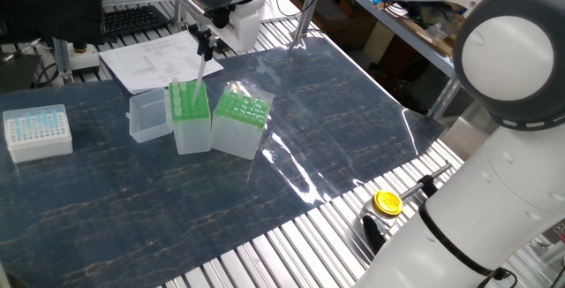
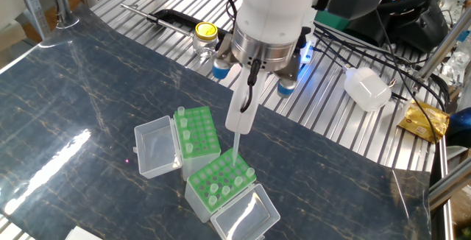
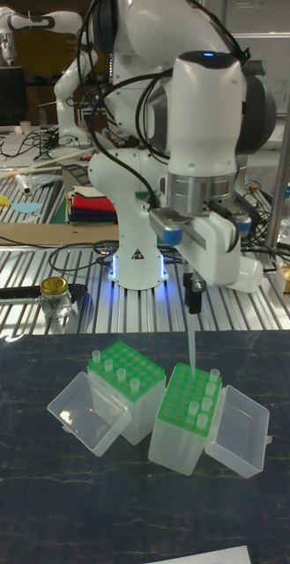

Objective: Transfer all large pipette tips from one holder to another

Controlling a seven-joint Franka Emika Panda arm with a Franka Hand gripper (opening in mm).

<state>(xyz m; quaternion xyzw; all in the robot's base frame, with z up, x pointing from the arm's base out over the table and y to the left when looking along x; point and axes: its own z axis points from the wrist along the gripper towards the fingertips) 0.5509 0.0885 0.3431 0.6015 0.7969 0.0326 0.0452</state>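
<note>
My gripper (image 2: 240, 126) (image 1: 204, 48) (image 3: 191, 307) is shut on one large pipette tip (image 2: 235, 146) (image 3: 191, 345), a thin translucent cone that hangs straight down. Its point hovers just over the bright green top of the narrower, taller holder (image 2: 219, 183) (image 1: 191, 111) (image 3: 188, 414). Several tips stand in that rack. The wider holder (image 2: 199, 132) (image 1: 240, 118) (image 3: 127, 381) sits beside it, with a few tips in its green grid. In the one fixed view the tip (image 1: 200, 69) shows above the narrower box.
Each box has an open clear lid (image 2: 156, 149) (image 2: 247, 214) lying beside it. A white box of pale-blue tips (image 1: 37, 132) sits at the table's end, with papers (image 1: 159, 58) nearby. A yellow-capped jar (image 2: 205, 32) and a white bottle (image 2: 366, 87) stand on the metal rails.
</note>
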